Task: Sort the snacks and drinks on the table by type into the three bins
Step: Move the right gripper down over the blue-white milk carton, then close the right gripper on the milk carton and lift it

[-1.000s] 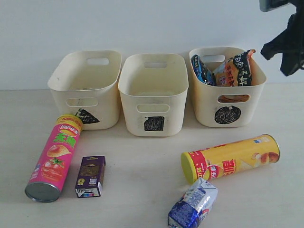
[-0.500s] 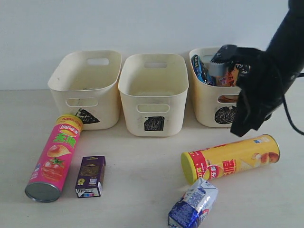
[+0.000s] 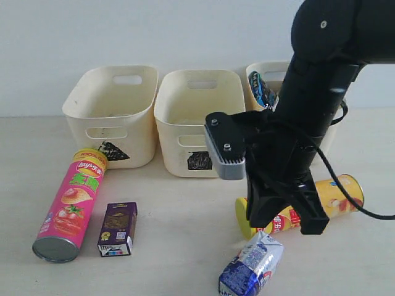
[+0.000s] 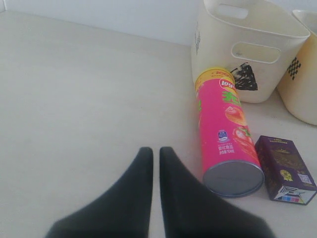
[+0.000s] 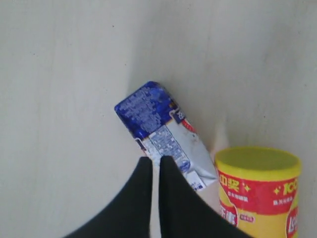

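A pink chip tube (image 3: 69, 206) (image 4: 225, 134) lies on the table (image 3: 185, 246) beside a dark purple carton (image 3: 117, 229) (image 4: 286, 168). My left gripper (image 4: 155, 148) hovers shut and empty over bare table, short of the pink tube's metal end. A yellow chip tube (image 3: 338, 192) (image 5: 260, 191) lies at the right, half covered by my right arm (image 3: 308, 123). The right gripper (image 5: 155, 158) is shut and empty well above the blue-and-white soft pack (image 3: 252, 264) (image 5: 161, 129). A blue-black packet (image 3: 260, 89) shows in the right-hand bin (image 3: 265, 66).
The triangle bin (image 3: 80, 123) (image 4: 218, 44) and the square bin (image 3: 173, 123) (image 4: 307, 94) stand side by side at the back. My right arm hides most of the third bin and its mark. A white wall rises behind the bins.
My right arm has swung down from the upper right corner, past the right-hand bin, and now hangs over the yellow tube and the blue-and-white pack. Nothing on the table has moved.
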